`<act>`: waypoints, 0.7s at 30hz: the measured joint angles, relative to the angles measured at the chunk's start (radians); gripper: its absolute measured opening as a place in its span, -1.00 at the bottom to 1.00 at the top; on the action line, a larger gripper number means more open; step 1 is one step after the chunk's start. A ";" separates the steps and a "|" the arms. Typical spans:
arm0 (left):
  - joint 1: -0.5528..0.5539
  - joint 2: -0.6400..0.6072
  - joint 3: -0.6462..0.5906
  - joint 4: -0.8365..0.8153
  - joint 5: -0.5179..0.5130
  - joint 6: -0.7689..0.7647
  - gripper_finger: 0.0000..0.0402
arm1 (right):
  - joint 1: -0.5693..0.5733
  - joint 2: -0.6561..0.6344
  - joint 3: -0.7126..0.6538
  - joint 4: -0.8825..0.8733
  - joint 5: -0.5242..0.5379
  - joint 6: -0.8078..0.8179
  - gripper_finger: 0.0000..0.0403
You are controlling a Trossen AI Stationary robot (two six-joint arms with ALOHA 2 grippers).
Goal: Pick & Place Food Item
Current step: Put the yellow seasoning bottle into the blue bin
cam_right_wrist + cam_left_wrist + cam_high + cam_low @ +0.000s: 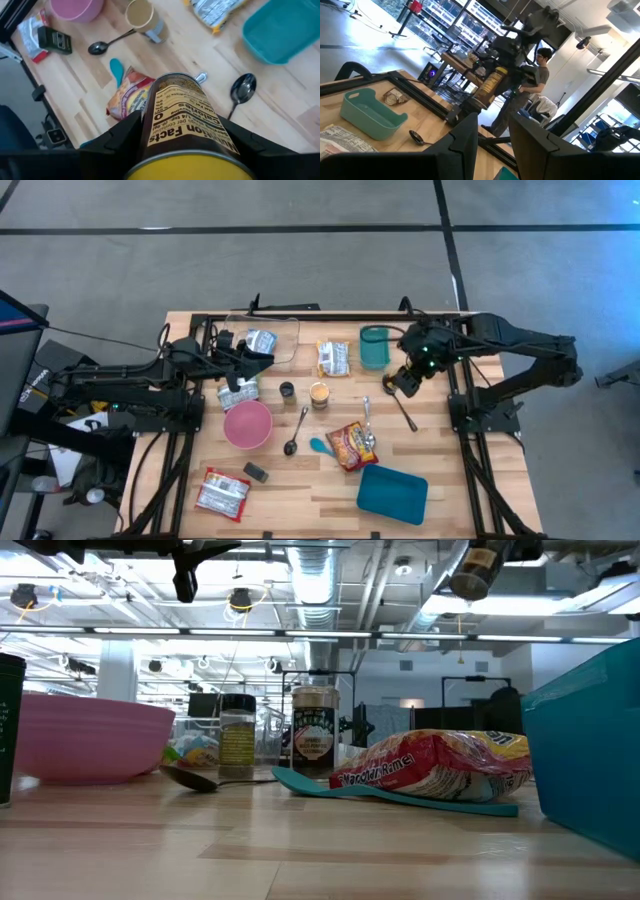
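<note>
Table (330, 505) layout, read from the left edge across. Left gripper (262, 352) hangs over the back left of the bench, near a clear container (283, 332); its two fingers (465, 140) stand a little apart with nothing visible between them, but I cannot tell if that counts as released or clenched. Below it on the wood sits a pink bowl (247, 423), and nearer the front a flat food packet (223, 493). Toward the middle: a dark-capped jar (287, 390), a tan-lidded jar (319, 394), and a spoon (297, 432) between them and the bowl. Right of centre lies a red ramen packet (350, 445) with a blue spatula (320, 446) touching its left side. A teal bin (392, 492) lies at the front, a teal basket (375, 347) at the back. Right gripper (404, 380) is raised above the table, just right of the basket, clamped on a spice bottle (182, 117) with a yellow cap; the bottle is clear of the surface. A second spoon (242, 90) lies on the wood beneath it.
</note>
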 joint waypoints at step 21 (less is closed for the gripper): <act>0.000 0.000 0.000 0.000 -0.002 0.000 -0.47 | 0.417 0.060 0.001 0.058 0.039 0.276 -0.03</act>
